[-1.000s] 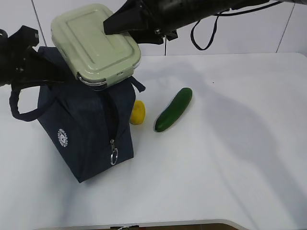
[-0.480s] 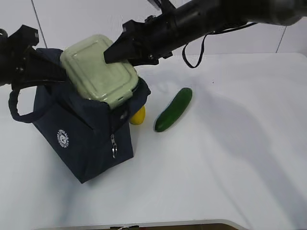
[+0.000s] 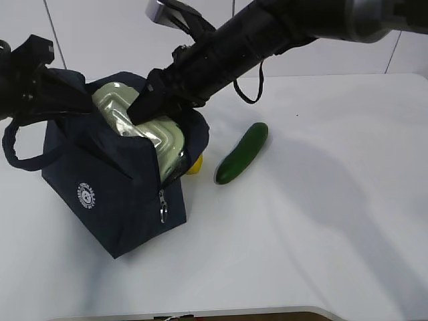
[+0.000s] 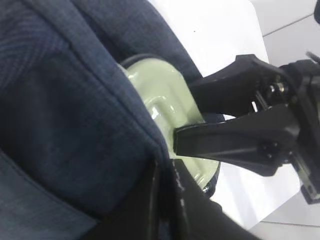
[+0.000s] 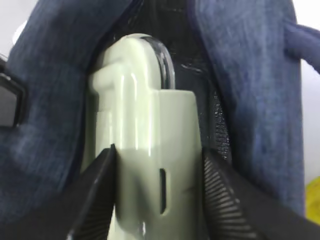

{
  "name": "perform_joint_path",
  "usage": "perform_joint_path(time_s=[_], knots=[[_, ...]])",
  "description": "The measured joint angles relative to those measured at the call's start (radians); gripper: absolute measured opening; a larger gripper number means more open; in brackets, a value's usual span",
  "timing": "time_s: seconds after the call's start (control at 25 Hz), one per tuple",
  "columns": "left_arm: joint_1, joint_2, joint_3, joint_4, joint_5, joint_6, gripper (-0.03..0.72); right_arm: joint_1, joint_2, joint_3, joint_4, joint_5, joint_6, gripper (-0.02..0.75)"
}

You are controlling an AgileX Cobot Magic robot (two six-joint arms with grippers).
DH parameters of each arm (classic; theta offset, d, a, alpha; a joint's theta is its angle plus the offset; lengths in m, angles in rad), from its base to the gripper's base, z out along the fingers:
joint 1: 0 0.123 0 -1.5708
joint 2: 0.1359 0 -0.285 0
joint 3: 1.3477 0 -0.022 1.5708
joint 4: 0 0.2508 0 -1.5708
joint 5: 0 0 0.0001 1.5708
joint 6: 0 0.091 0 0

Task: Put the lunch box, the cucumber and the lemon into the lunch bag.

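The navy lunch bag (image 3: 114, 194) stands open at the table's left. My right gripper (image 3: 142, 110) is shut on the sage-lidded lunch box (image 3: 164, 137), which sits tilted and partly down inside the bag's mouth. In the right wrist view the lunch box (image 5: 145, 135) is clamped between the fingers (image 5: 95, 190) with the bag wall (image 5: 250, 75) around it. My left gripper (image 3: 70, 100) is shut on the bag's rim (image 4: 125, 125), holding it open; its wrist view shows the lunch box (image 4: 165, 100) beyond. The cucumber (image 3: 242, 152) lies right of the bag. The lemon (image 3: 196, 164) peeks from behind the bag.
A loop handle (image 3: 17, 150) hangs off the bag's left side, and the zipper pull (image 3: 162, 210) dangles on its front. White table (image 3: 321, 221) stretches to the right and front of the cucumber. A white wall stands behind.
My right gripper has come down and to the left, carrying the lunch box from above the bag into its mouth. The bag's top has spread wider. Cucumber and lemon have not moved.
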Motion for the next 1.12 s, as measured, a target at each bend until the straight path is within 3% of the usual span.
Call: perform_joint_path(time_s=[1.12], knots=[[0.0,0.003,0.0,-0.019,0.0,0.002,-0.009,0.079,0.0,0.0,-0.121,-0.021,-0.081,0.382]])
